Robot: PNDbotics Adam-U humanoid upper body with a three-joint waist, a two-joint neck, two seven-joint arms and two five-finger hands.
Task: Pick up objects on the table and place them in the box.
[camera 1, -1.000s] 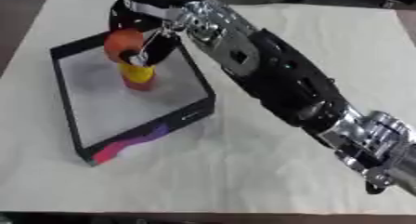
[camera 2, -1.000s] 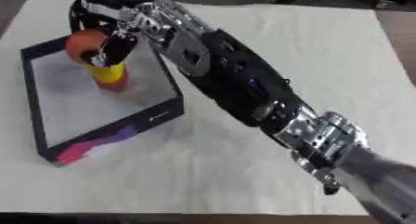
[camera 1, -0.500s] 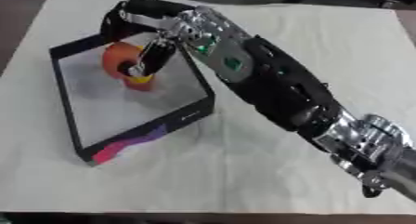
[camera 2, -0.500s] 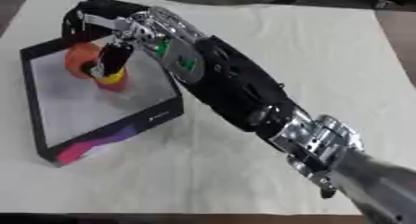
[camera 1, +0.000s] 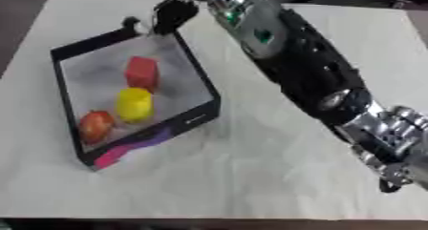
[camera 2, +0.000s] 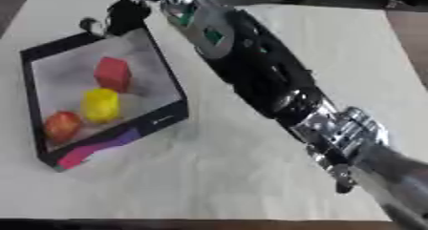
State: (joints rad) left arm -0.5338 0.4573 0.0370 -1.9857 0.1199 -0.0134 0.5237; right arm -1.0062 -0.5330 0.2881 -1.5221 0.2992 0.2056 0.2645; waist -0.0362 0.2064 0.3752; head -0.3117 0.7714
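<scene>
right hand (camera 1: 171,13) above box (camera 1: 200,88) rim (far corner), arm outstretched

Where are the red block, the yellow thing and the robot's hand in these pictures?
red block (camera 1: 142,72): left eye view, its front face.
yellow thing (camera 1: 133,104): left eye view, its rounded side.
right hand (camera 1: 173,13): left eye view, its dark fingers above the box's far corner.

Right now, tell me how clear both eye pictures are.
Left eye view: motion blur only in one place; the right hand above the box is smeared, fingers unreadable. Right eye view: hand equally soft; red block, yellow piece and orange ball show clearly. No glare.
</scene>
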